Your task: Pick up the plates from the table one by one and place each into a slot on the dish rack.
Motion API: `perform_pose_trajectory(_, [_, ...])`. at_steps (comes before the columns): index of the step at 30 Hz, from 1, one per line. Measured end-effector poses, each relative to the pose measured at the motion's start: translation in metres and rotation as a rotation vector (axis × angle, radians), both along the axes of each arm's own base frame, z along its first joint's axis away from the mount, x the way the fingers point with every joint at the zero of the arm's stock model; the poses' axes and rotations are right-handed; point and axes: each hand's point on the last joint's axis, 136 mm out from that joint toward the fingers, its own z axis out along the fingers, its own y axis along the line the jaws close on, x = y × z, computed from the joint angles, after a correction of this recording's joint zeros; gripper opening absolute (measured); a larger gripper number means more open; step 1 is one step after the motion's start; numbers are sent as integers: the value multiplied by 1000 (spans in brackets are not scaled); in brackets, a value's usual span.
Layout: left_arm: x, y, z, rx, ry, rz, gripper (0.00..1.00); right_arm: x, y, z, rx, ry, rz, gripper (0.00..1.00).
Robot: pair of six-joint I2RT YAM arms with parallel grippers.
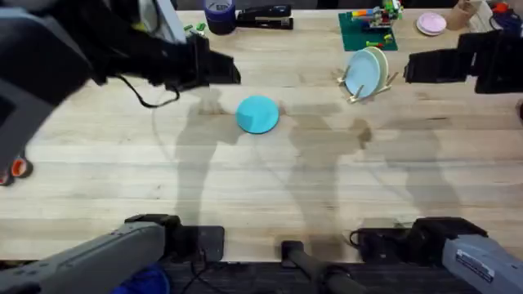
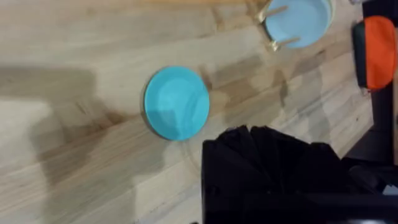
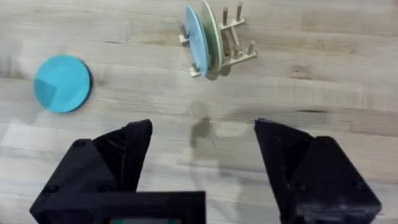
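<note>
**Open tabletop around the flat plate**

The turquoise plate [image 1: 258, 113] lies alone mid-table [image 1: 245, 188], bare wood on every side. Toward the far right, the dish rack [image 1: 369, 82] stands holding two plates on edge, its other pegs free. A green baseplate [image 1: 366, 31] crowds the far edge behind it.

I see one plate [image 1: 258, 113] flat on the table [image 1: 245, 180], well left of the dish rack [image 1: 372, 86], where two plates [image 1: 364, 72] stand on edge.
</note>
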Motion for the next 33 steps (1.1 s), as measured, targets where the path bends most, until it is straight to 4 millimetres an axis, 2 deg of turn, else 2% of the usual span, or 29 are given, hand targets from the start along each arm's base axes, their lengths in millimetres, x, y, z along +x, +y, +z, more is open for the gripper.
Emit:
perform_pose_trajectory(6, [1,-2,-38,-16,62,-7,41,-1,0,0,0,3,0,995])
perform_pose_trajectory(13, [15,-3,-66,-22,101,-14,41,-1,0,-1,0,3,0,995])
perform_pose_trajectory(20, [21,-9,-95,-75,142,-74,41,-1,0,0,0,3,0,995])
perform_pose_trajectory(27, [25,-7,-128,-137,211,-83,41,-1,0,-1,0,4,0,995])
perform_pose_trajectory(33, [27,-8,-143,-150,229,-94,41,-1,0,0,0,3,0,995])
